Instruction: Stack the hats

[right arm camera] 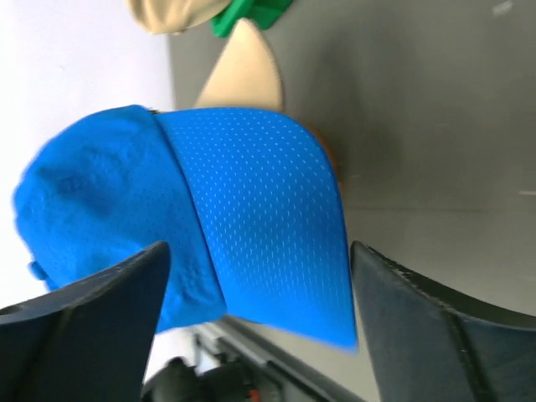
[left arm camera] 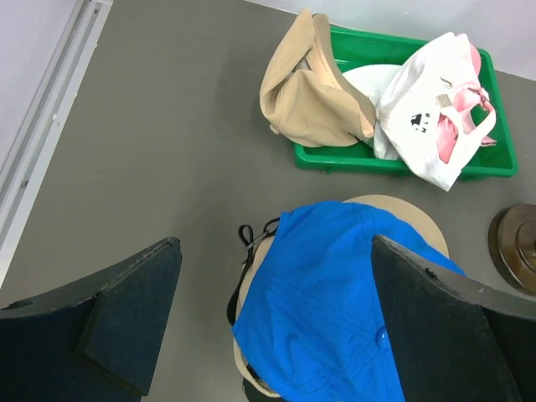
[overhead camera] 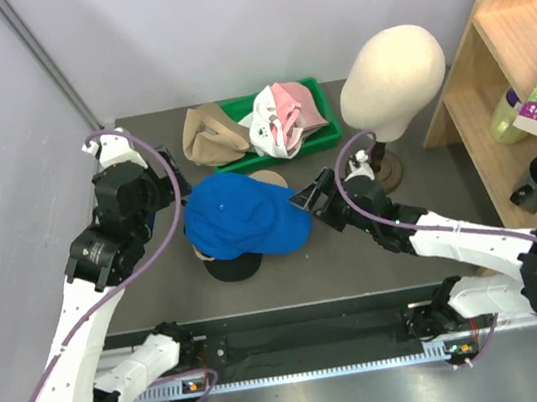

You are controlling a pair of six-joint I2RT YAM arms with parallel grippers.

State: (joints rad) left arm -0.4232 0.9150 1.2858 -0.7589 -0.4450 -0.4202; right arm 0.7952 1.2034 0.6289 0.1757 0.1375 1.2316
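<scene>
A blue hat [overhead camera: 240, 215] lies on top of a pile at the table's middle. A tan hat's brim [overhead camera: 267, 176] and a black hat [overhead camera: 233, 265] show under it. My right gripper [overhead camera: 311, 200] is open just right of the blue brim [right arm camera: 243, 193], which fills the view between the spread fingers [right arm camera: 100, 310]. My left gripper [overhead camera: 174, 190] is open at the pile's left, above the blue crown [left arm camera: 327, 310]. A khaki-brown hat [overhead camera: 210, 134], a white hat [overhead camera: 268, 130] and a pink hat [overhead camera: 293, 106] lie in or against the green tray [overhead camera: 317, 87].
A cream mannequin head [overhead camera: 390, 66] stands on a round base [overhead camera: 385, 168] right of the pile, close behind my right gripper. A wooden shelf [overhead camera: 503, 75] with books and a bottle fills the right edge. Grey walls close the back and the left.
</scene>
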